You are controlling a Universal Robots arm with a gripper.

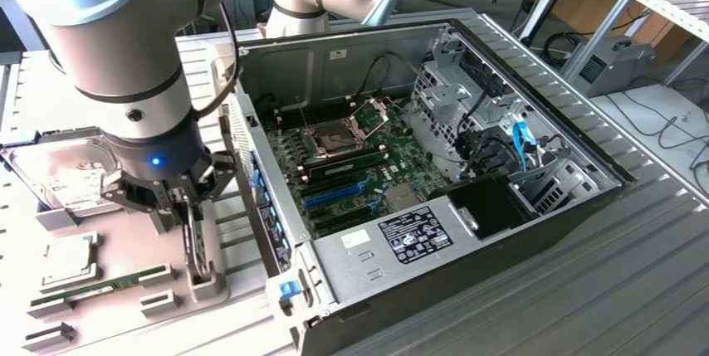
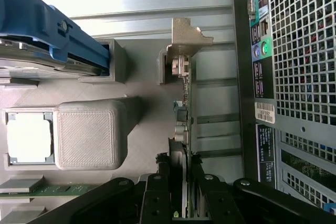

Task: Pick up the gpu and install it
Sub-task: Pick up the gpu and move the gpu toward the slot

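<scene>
The gripper [image 1: 191, 221] hangs straight down over a grey holder [image 1: 207, 281] in which the gpu [image 2: 185, 103] stands on its edge. Its fingers [image 2: 164, 174] are drawn in partway and sit one on each face of the card, around the middle of its length. From the wrist view they appear to press against it, though the contact itself is hard to make out. The card's lower edge is in the holder's slot, directly below the hand. The silver bracket [image 2: 185, 38] is at the end of the card farthest from the fingers.

Just beside the hand, on the exterior view's right, lies the open computer case [image 1: 554, 136] with its motherboard exposed. On the hand's other side, close by, a hard drive [image 1: 66, 178] rests in its cradle. Below the drive in that view are a processor [image 1: 69, 260] and a memory stick [image 1: 100, 287], each in its own mount.
</scene>
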